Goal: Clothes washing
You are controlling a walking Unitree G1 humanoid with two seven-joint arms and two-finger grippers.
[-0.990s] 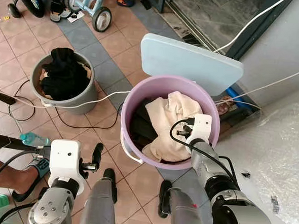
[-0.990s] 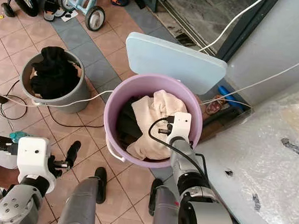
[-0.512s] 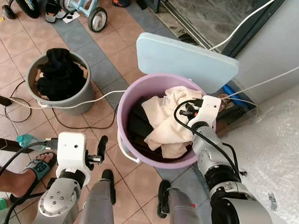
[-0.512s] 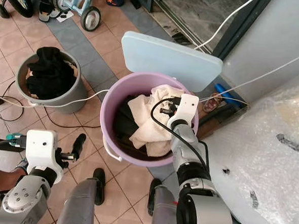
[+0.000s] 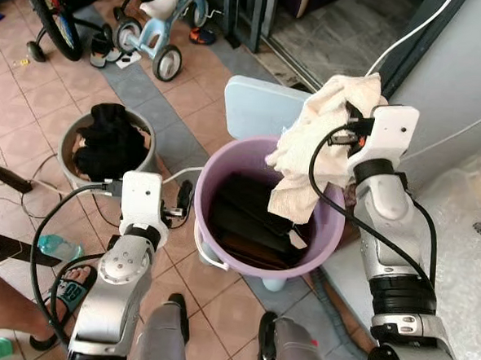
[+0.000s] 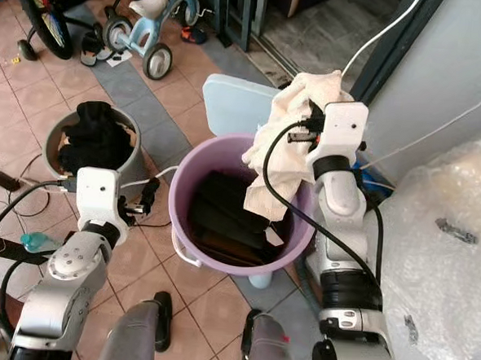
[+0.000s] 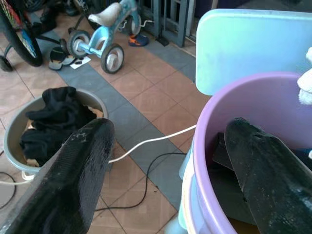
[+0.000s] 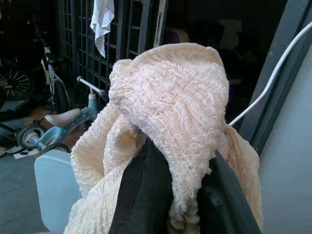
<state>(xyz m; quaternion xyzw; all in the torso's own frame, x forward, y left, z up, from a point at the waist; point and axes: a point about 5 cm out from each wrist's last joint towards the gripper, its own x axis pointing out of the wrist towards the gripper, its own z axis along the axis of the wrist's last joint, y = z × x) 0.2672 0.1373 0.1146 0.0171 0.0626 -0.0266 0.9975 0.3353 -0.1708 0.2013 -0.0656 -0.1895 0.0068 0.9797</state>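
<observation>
- Cream knit garment (image 5: 320, 144) is pinched in our right gripper (image 8: 171, 195), hanging above the purple tub (image 5: 331, 226)
- Our left gripper (image 7: 165, 180) is spread wide beside the tub's rim
- Dark clothes (image 5: 250, 217) lie inside the tub; a grey bucket (image 5: 75, 141) stands well apart

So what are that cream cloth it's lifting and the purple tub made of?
The cloth looks like a soft, matte, open-weave knit, perhaps cotton: the right wrist view shows a loopy mesh texture, and it drapes limply from the right gripper. The tub looks like moulded plastic, smooth with a slight sheen and a rolled rim; the exact plastic can't be told.
</observation>
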